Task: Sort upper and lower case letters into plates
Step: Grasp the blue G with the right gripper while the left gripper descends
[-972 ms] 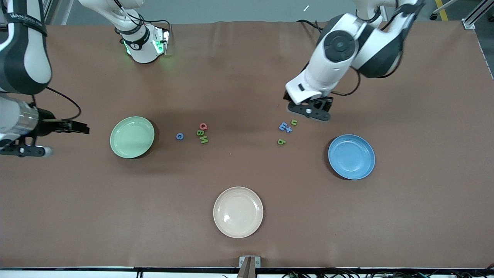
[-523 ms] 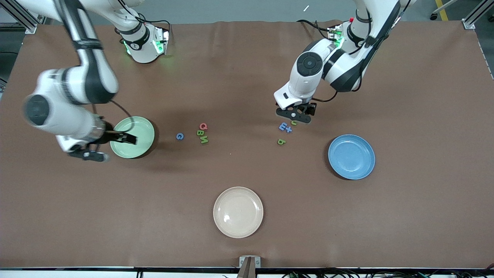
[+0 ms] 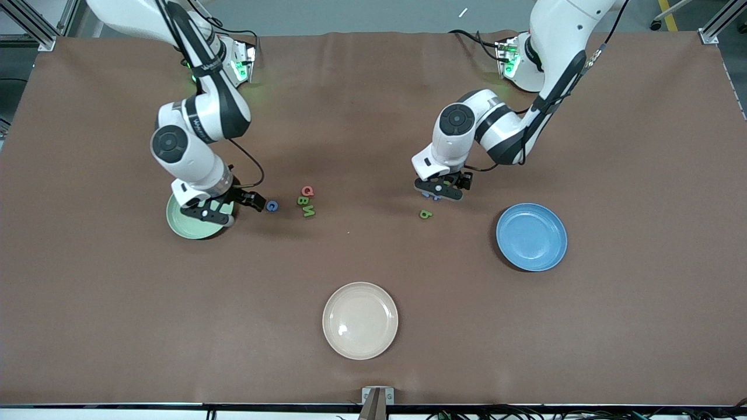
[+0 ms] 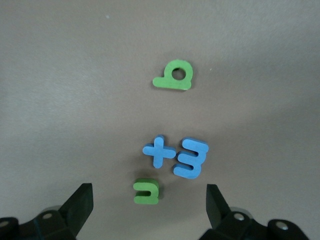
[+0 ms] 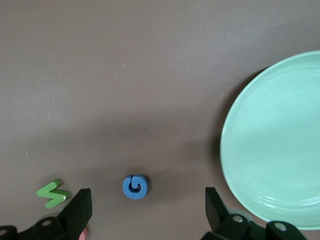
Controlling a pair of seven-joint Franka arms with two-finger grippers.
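The mint green plate (image 3: 185, 226) lies toward the right arm's end of the table, the blue plate (image 3: 531, 236) toward the left arm's end. My right gripper (image 3: 254, 201) is open and empty, low beside the mint plate (image 5: 275, 145), its jaws still above and just short of a blue G (image 5: 135, 186). My left gripper (image 3: 442, 189) is open and empty over a small cluster: a green u (image 4: 146, 191) between its jaws, a blue plus (image 4: 159, 151) and a blue E (image 4: 191, 158). A green b (image 3: 425, 214) lies nearer the front camera than this cluster.
A red Q (image 3: 307, 191), a green B (image 3: 303, 200) and a green N (image 3: 309, 211) lie mid-table beside the blue G (image 3: 271, 205). A cream-white plate (image 3: 360, 320) sits nearest the front camera.
The right arm swung in from the table's end, across the mint plate, toward the blue G. The left gripper moved down over the u, plus and E cluster.
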